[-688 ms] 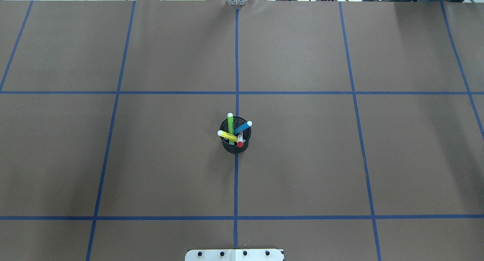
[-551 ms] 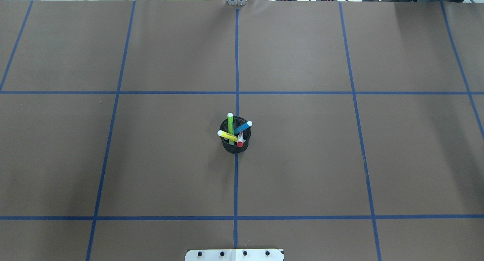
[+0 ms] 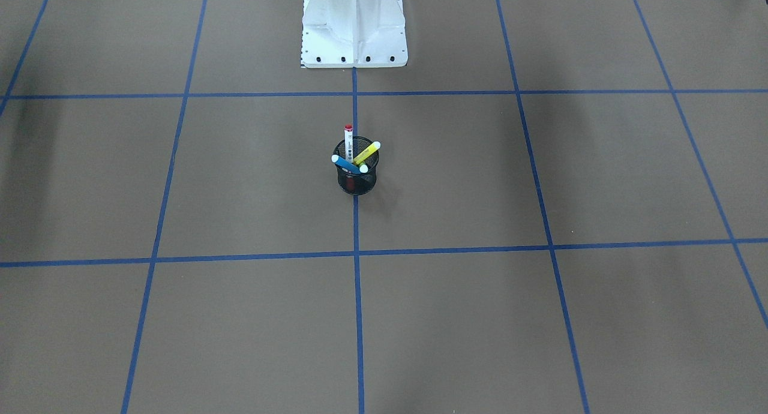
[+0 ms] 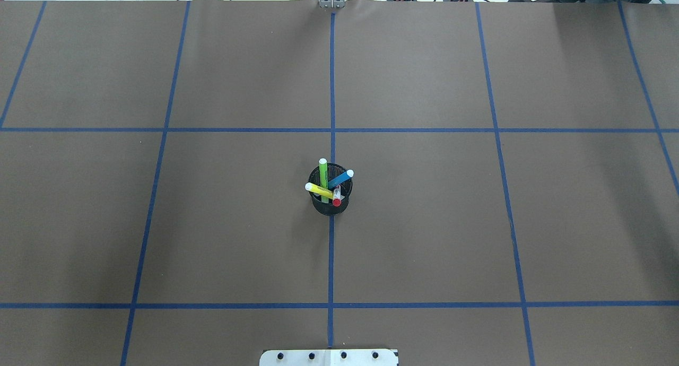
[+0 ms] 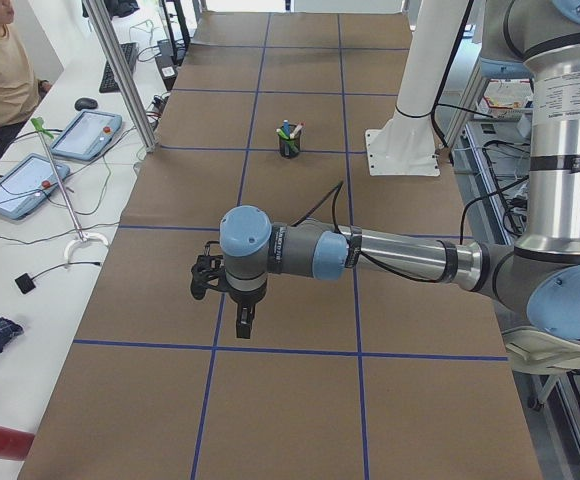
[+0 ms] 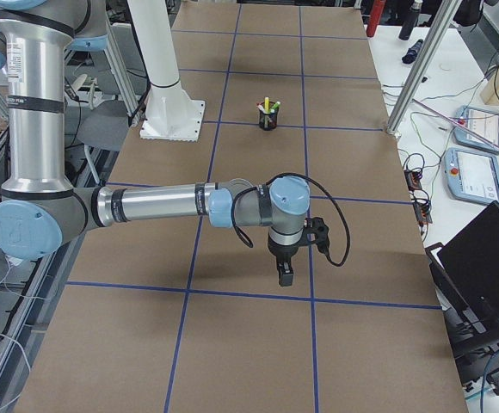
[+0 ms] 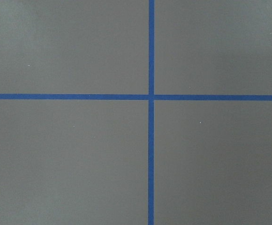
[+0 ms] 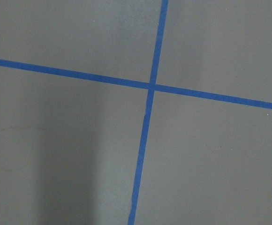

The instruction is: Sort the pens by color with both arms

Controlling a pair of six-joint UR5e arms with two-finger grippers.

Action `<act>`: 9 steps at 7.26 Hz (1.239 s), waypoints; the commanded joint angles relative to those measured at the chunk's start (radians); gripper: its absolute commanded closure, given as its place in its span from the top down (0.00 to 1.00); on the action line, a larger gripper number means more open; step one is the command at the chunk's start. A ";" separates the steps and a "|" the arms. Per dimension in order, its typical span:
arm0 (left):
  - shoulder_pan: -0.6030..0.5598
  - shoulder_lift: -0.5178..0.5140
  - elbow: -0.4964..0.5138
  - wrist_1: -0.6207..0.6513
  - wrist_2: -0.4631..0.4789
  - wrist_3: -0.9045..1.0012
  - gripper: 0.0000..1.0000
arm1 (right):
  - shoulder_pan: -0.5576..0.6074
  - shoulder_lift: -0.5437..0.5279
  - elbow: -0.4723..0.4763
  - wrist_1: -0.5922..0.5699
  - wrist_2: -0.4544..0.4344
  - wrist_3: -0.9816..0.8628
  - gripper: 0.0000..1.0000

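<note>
We are looking at a brown table (image 4: 424, 223) that blue tape lines (image 4: 331, 260) are dividing into squares. The left gripper (image 5: 243, 322) is hanging fingers-down above the table close to a tape crossing towards the robot's left end. The right gripper (image 6: 282, 274) is hanging the same way towards the other end. We cannot tell whether either is spread or pressed together. Both are hanging well apart from the black mesh cup (image 4: 329, 209) at the table's middle. The cup is holding the green pen (image 4: 323, 172), the blue pen (image 4: 339, 180), the yellow pen (image 4: 320, 190) and the white red-capped pen (image 4: 337, 196), each leaning on the rim. Print on the white one is showing too small to read.
</note>
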 commanded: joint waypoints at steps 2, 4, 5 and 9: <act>0.005 -0.019 -0.005 0.001 0.003 -0.009 1.00 | -0.018 0.052 0.037 0.000 0.001 0.003 1.00; 0.005 -0.059 -0.002 -0.001 0.005 -0.009 1.00 | -0.032 0.121 0.028 0.009 -0.005 0.011 1.00; 0.006 -0.071 0.004 -0.022 0.005 -0.008 1.00 | -0.032 0.123 0.021 0.047 -0.004 0.011 1.00; 0.006 -0.091 0.047 -0.169 0.000 -0.008 1.00 | -0.050 0.191 0.000 0.129 0.005 0.050 1.00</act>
